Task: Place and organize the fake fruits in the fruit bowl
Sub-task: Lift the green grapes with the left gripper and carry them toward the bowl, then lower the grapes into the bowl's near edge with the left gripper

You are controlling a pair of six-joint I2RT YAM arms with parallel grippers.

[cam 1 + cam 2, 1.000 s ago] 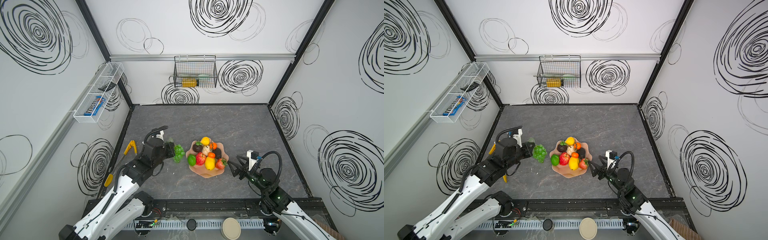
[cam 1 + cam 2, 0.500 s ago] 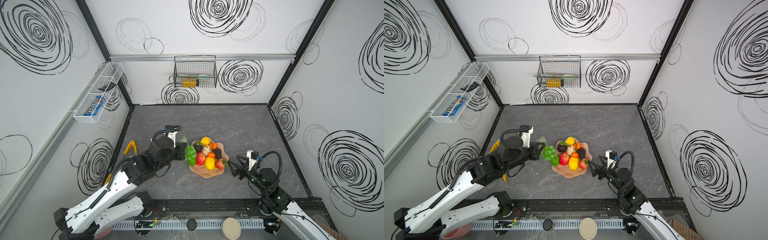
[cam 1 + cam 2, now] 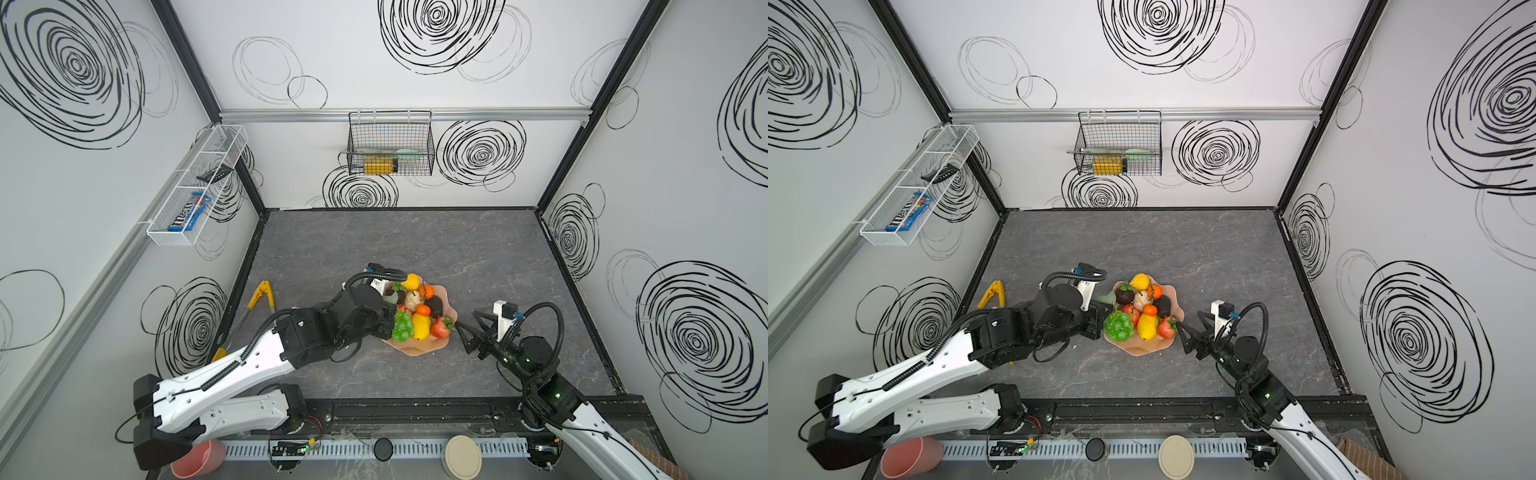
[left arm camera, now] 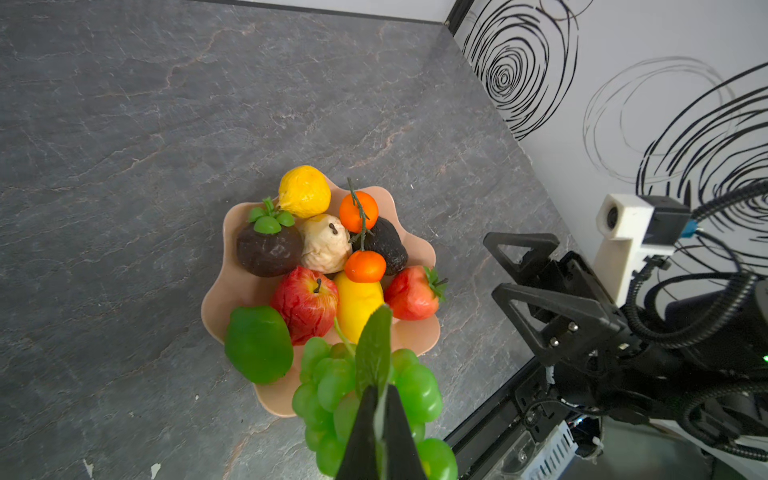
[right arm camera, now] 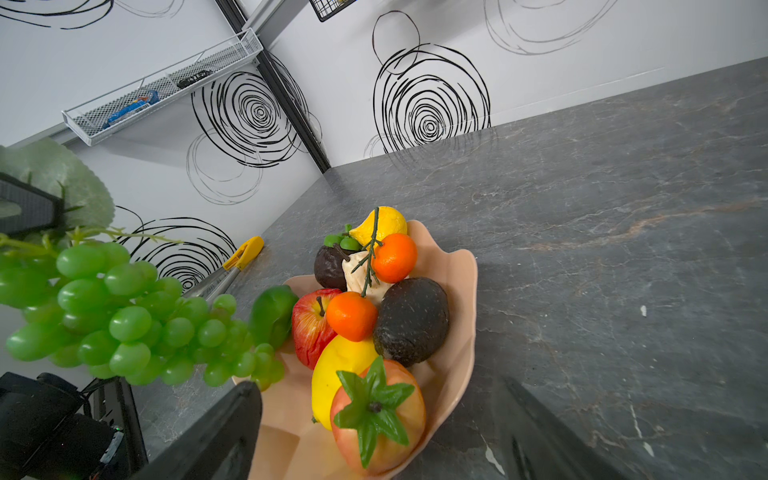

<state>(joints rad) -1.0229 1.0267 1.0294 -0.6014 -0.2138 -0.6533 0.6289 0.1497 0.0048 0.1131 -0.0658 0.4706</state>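
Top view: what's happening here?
The left gripper is shut on the leaf of the green grape bunch, holding it over the left rim of the fruit bowl. The other fruits lie in the bowl. The right gripper is open and empty, just right of the bowl.

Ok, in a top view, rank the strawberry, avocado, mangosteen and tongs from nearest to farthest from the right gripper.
From the right gripper, open beside the bowl:
1. strawberry, at the bowl's near right edge.
2. avocado, on the bowl's right side, further back.
3. mangosteen, at the bowl's far left.
4. tongs, on the table by the left wall.
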